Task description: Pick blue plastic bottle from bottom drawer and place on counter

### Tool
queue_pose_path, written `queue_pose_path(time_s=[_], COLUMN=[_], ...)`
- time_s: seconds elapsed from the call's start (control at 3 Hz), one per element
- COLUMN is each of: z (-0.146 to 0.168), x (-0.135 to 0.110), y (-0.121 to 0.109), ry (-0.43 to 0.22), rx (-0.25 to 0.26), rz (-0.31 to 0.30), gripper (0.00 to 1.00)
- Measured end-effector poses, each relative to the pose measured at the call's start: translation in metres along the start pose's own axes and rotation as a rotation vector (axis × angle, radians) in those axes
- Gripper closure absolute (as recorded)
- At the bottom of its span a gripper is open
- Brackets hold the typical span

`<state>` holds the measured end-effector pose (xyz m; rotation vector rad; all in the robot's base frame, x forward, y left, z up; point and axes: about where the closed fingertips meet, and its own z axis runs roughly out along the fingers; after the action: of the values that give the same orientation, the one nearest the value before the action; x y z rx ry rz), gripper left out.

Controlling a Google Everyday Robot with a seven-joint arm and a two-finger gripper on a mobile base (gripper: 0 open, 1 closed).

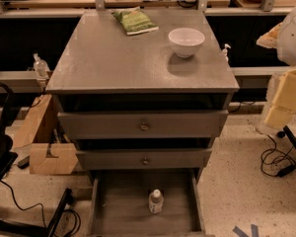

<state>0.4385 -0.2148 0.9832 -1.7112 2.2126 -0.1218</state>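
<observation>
**A:** What takes up most of the view?

**B:** One grey cabinet. Its flat top, the desk [123,58], fills the middle. Below it are three drawers. The two upper drawers [98,125] are pushed in, each with one round knob [144,127]. The bottom drawer [121,201] is pulled out toward the camera, with its floor in plain sight.

**A:** And the arm?

**B:** One arm [286,95] shows at the right edge, as pale blocky segments stacked roughly upright beside the cabinet's right side. It is partly cut off by the frame. The gripper [270,36] looks to be the tan tip that points left at about desk height, just off the desk's right edge. I cannot tell whether it is spread or closed. It is clear of everything on the desk and well apart from the bottom drawer.

**A:** What lies on the desk?

**B:** Two things, one green bag [134,21] lying flat at the back and one white bowl [186,41] to its right, nearer the right edge.

**A:** Where is the bottle?

**B:** One blue plastic bottle [156,201] stands on the floor of the bottom drawer, a little right of centre. Its long axis is upright with the white cap on top, and it touches neither side wall.

**A:** Anything smaller?

**B:** There are two small pump bottles [39,65], one on each side of the cabinet.
</observation>
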Motion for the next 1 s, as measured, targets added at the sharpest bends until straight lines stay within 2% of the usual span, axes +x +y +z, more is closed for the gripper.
queue_pose_path(time_s=[0.33, 0.67, 1.0], z=[0.0, 0.011, 0.061], x=[0.0, 0.004, 0.028], y=[0.0, 0.002, 0.007], ry=[0.0, -0.053, -0.214], rx=[0.0, -0.017, -0.07], rz=[0.0, 0.011, 0.052], gripper=[0.0, 0.0, 0.0])
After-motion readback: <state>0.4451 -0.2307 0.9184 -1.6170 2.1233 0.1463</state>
